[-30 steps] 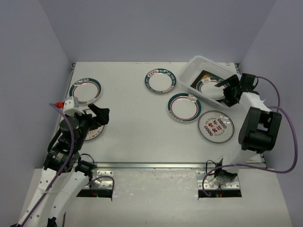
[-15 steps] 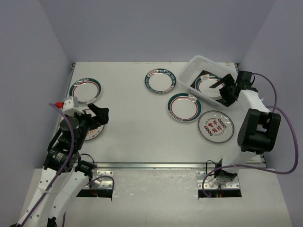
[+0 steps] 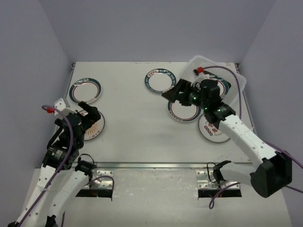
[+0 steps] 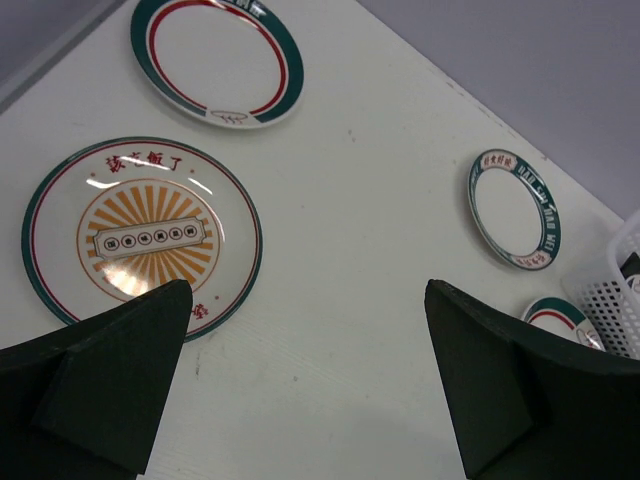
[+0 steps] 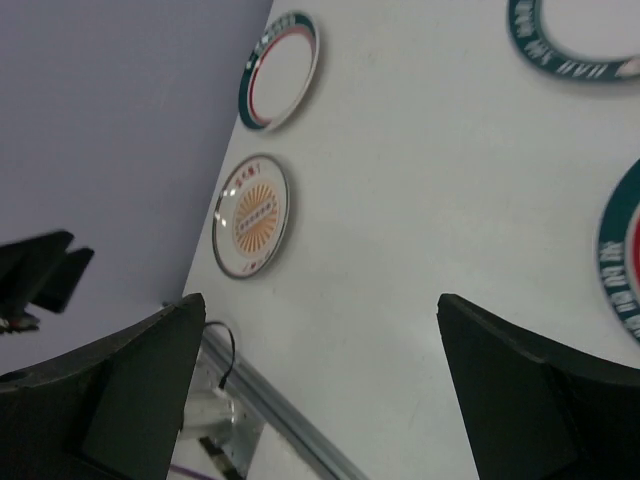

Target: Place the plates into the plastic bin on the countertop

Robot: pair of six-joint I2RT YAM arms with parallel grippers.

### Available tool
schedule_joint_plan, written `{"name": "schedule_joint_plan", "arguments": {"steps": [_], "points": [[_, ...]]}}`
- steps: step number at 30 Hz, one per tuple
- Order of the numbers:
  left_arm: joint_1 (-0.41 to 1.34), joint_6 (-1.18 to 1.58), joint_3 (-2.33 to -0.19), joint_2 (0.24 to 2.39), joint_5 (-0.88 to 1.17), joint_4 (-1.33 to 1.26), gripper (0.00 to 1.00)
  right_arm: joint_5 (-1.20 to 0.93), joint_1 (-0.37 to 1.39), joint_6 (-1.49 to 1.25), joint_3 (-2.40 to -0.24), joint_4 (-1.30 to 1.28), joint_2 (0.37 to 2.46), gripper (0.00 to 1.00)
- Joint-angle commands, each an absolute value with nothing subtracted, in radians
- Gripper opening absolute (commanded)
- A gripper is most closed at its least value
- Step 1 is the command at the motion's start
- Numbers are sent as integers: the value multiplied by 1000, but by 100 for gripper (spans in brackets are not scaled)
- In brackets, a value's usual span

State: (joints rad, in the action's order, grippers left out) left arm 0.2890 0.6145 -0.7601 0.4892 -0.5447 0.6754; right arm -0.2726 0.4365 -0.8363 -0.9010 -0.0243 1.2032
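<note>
Both your grippers stand wide open and empty: the left gripper hangs over the sunburst plate at the near left, the right gripper hovers above the countertop beside a teal-ringed plate, and the plastic bin sits at the far right corner.

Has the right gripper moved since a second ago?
Yes: the right gripper swung left from over the plastic bin to the far-left rim of the teal-ringed plate.
</note>
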Motion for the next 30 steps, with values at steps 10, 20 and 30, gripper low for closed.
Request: {"name": "schedule_joint_plan", "arguments": {"steps": [10, 20, 30], "points": [[300, 633, -808, 376, -740, 710, 100, -221, 987, -1220, -1254, 350, 2130, 89], [299, 548, -768, 315, -629, 612, 100, -65, 1008, -1383, -1716, 110, 2554, 82], [299, 516, -754, 289, -564, 575, 100, -4, 1007, -1450, -1783, 44, 2628, 4]]}}
